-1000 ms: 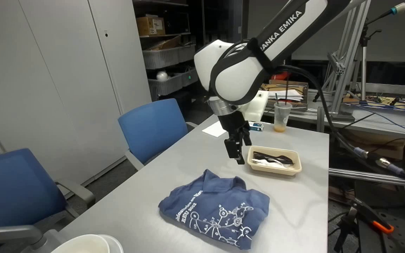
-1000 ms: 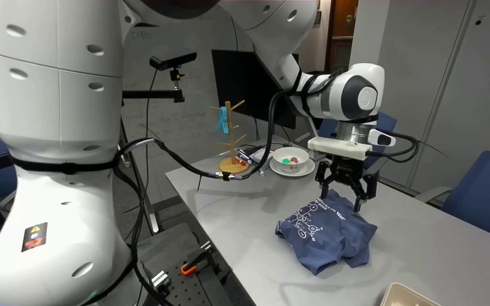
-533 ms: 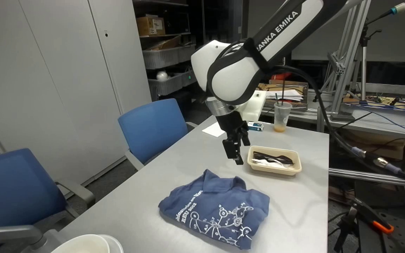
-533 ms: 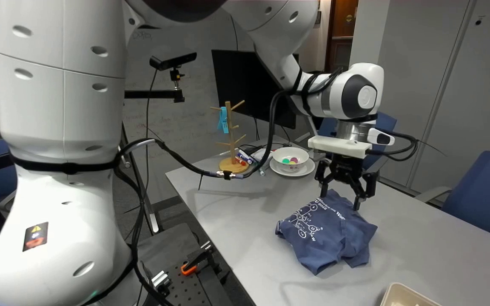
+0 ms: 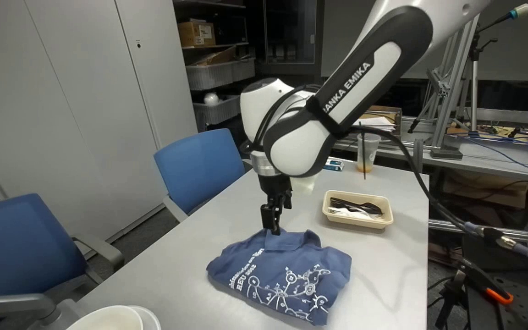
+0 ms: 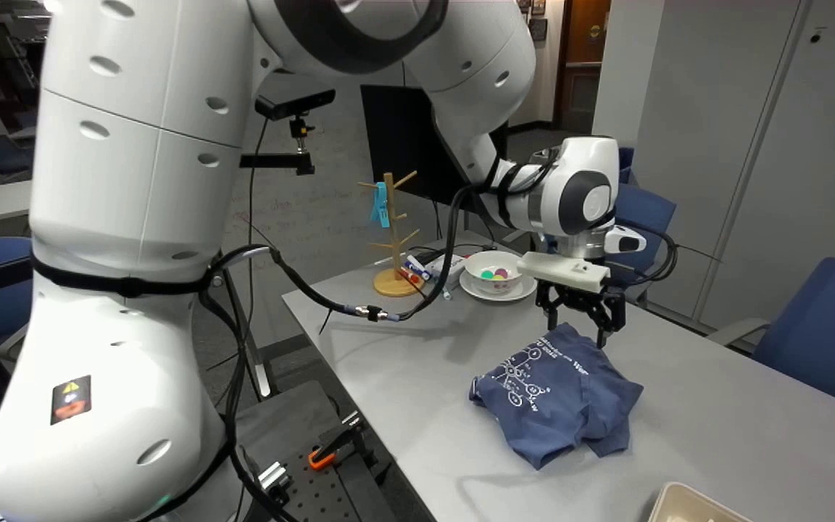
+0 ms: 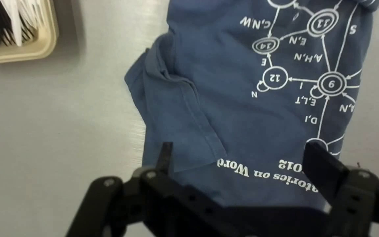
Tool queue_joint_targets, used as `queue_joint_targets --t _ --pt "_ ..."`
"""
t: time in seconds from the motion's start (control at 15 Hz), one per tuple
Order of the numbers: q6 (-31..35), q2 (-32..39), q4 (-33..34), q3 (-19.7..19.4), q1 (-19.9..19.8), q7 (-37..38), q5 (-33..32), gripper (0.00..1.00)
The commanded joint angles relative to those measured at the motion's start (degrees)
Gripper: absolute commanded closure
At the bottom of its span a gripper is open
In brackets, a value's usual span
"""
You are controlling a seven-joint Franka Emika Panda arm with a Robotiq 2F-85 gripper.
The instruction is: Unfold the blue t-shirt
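Gripper (image 6: 577, 334) spread wide over the blue t-shirt (image 5: 282, 275)

Left to right, in an exterior view: two blue chairs (image 5: 25, 243) beside the table (image 5: 177, 261). Near left: white bowl (image 5: 108, 318) on a plate (image 5: 152, 321). Near middle of the table: blue t-shirt, print up, partly folded over itself. Gripper points down at its far edge, jaws well apart, holding nothing; cannot tell whether the tips touch. Right: beige tray (image 5: 356, 223) with black and white cutlery (image 5: 362, 207). Far right: clear cup (image 5: 371, 149).
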Motion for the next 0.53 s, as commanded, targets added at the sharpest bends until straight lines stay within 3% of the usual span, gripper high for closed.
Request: queue_joint_targets --t 0.0,0.2,0.47 --pt "7.3 4.9 1.1 -1.9 1.5 1.4 -1.9 0.0" --pt "9.1 6.8 0.8 -2.7 1.0 -0.5 -1.8 0.0" --pt "6.2 9.0 2.1 -2.7 -0.5 -2.4 0.0 0.0"
